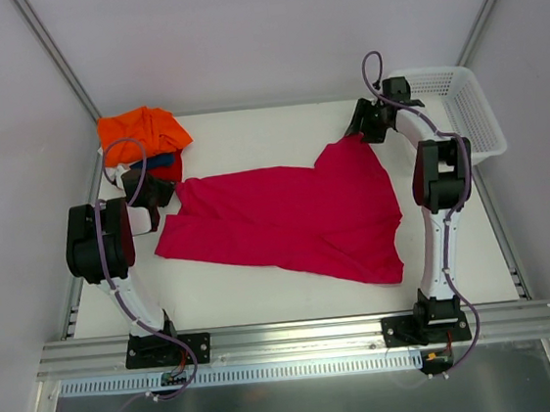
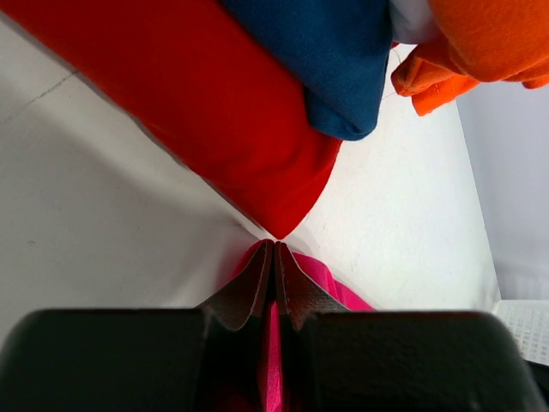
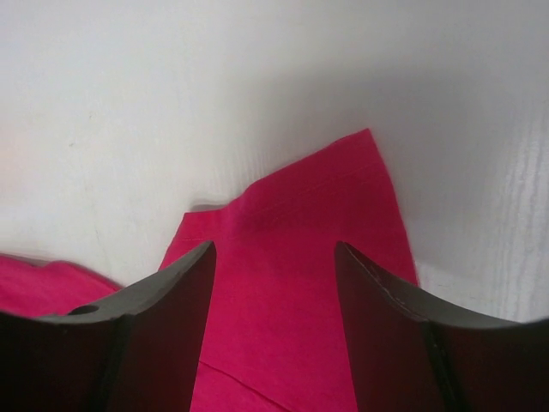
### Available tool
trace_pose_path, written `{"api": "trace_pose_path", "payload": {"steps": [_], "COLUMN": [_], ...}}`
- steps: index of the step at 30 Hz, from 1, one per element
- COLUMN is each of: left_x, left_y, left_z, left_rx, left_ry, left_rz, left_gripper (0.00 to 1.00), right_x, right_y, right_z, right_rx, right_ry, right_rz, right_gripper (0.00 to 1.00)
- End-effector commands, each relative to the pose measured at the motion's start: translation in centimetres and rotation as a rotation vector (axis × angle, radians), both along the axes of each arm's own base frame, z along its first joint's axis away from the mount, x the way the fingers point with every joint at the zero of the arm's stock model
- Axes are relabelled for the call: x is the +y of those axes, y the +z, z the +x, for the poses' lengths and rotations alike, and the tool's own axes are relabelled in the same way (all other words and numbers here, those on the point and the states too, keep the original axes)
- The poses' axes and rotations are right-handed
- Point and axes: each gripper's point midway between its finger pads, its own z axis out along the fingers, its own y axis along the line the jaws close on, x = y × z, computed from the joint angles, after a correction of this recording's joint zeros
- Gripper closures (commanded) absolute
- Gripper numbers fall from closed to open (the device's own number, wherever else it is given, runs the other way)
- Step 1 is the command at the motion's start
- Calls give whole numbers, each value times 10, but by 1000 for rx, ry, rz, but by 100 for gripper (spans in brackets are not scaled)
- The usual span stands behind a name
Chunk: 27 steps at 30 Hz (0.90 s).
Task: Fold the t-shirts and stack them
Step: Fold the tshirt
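Note:
A large magenta-pink t-shirt (image 1: 286,215) lies spread across the middle of the white table. My left gripper (image 1: 160,190) (image 2: 274,249) is shut on its left edge, and pink cloth (image 2: 343,287) shows between and beside the pressed pads. Just beyond it lie the folded red t-shirt (image 2: 197,94), the dark blue one (image 2: 334,60) and the orange one (image 2: 480,43), stacked at the back left (image 1: 144,131). My right gripper (image 1: 363,130) (image 3: 274,253) stands open over the shirt's far right corner (image 3: 300,223), its fingers apart with cloth lying flat below them.
A white mesh basket (image 1: 462,108) stands at the back right, just beyond the right arm. Grey walls close the table on three sides, and a metal rail (image 1: 299,336) runs along the near edge.

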Motion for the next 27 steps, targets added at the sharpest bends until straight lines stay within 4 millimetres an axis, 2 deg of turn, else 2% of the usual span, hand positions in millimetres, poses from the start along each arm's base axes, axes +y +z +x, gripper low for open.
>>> {"api": "trace_pose_path", "payload": {"steps": [1, 5, 11, 15, 16, 23, 27], "left_x": [1, 2, 1, 1, 1, 0, 0], "left_y": [13, 14, 14, 15, 15, 14, 14], "left_z": [9, 10, 11, 12, 11, 12, 12], "left_rx": [-51, -54, -54, -57, -56, -56, -58], "left_ry": [-17, -17, -21, -22, -24, -28, -27], "left_rz": [7, 11, 9, 9, 8, 6, 5], "left_gripper": [100, 100, 100, 100, 100, 100, 100], "right_x": [8, 1, -29, -37, -49, -58, -56], "right_y": [7, 11, 28, 21, 21, 23, 15], "right_z": [8, 10, 17, 18, 19, 25, 23], "right_rx": [-33, -41, -57, -25, -22, -34, 0], "right_ry": [-2, -15, -59, -44, -63, -71, -94], "right_rz": [69, 70, -104, -160, -153, -138, -79], "right_gripper": [39, 39, 39, 39, 39, 38, 38]}}
